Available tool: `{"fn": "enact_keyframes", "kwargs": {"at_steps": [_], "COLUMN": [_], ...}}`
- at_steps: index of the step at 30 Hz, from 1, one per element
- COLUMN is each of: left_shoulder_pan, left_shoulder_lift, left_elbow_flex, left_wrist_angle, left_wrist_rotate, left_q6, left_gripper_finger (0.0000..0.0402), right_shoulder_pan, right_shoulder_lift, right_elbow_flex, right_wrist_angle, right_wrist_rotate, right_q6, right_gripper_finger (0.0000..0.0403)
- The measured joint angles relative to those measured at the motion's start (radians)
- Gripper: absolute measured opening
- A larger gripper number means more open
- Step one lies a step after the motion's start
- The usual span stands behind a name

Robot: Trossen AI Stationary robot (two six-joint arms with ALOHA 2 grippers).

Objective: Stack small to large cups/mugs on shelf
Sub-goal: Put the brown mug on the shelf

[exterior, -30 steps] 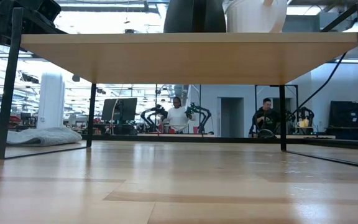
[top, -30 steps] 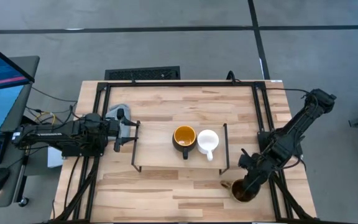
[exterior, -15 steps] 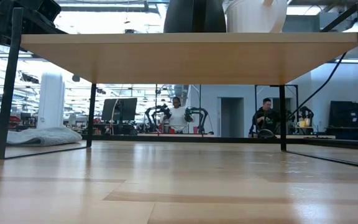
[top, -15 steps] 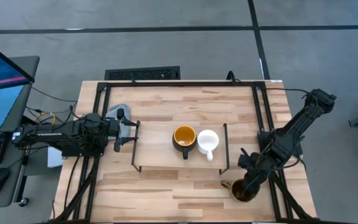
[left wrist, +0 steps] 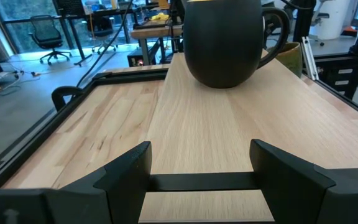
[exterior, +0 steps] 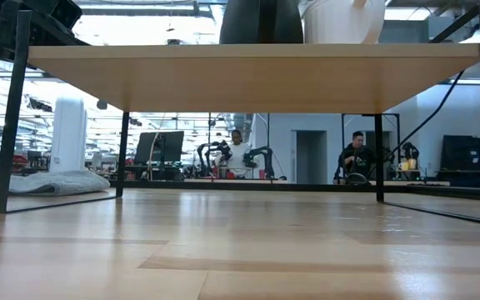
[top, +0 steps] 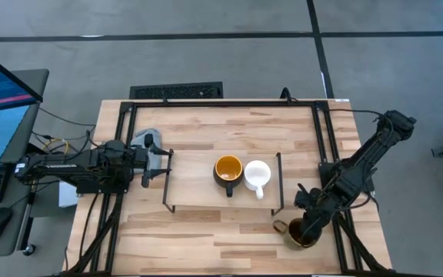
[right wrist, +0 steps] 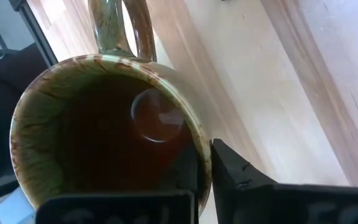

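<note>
shelf (top: 194, 188) left half bare, dark mug (top: 228, 171) and white mug (top: 258, 175) crowding its right

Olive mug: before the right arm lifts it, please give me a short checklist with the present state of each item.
1. Right gripper closed on the olive mug rim, one finger inside, one outside: ok.
2. Mug upright on the table, handle away from the fingers: ok.
3. Grip firm enough to lift: cannot tell.
4. Free place on the shelf left of the dark mug: ok.
5. White mug and dark mug already on the shelf: ok.
6. Left gripper open, waiting at the shelf's left end, near the free place: ok.
</note>
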Motion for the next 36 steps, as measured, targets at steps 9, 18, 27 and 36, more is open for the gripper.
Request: {"fn": "enact_keyframes", "kwargs": {"at_steps": [9,18,27,36], "left_shoulder_pan": [0.0,0.0,0.0,0.0], "left_shoulder_lift": [0.0,0.0,0.0,0.0], "left_elbow_flex": [0.0,0.0,0.0,0.0], "left_wrist_angle": [-0.003,-0.004,-0.005,-0.013], "left_wrist_rotate": [-0.001,-0.001,-0.001,-0.002], "left_q6": [0.0,0.0,0.0,-0.003], "left_gripper_finger": [0.0263,0.0263,0.0263,0.0263], "right_shoulder_pan": [0.0,0.0,-0.002,-0.003], "right_shoulder_lift": [-0.004,-0.006,-0.015,-0.019], "right_elbow_flex": [0.005,0.008,0.011,0.191], "right_wrist_angle": [-0.058,-0.135,-0.208,-0.655], "right_wrist_rotate": [-0.004,-0.004,0.009,0.141], "right_q6": [0.0,0.076,0.15,0.24], "right_gripper_finger": [0.0031,0.0031,0.0031,0.0031]}}
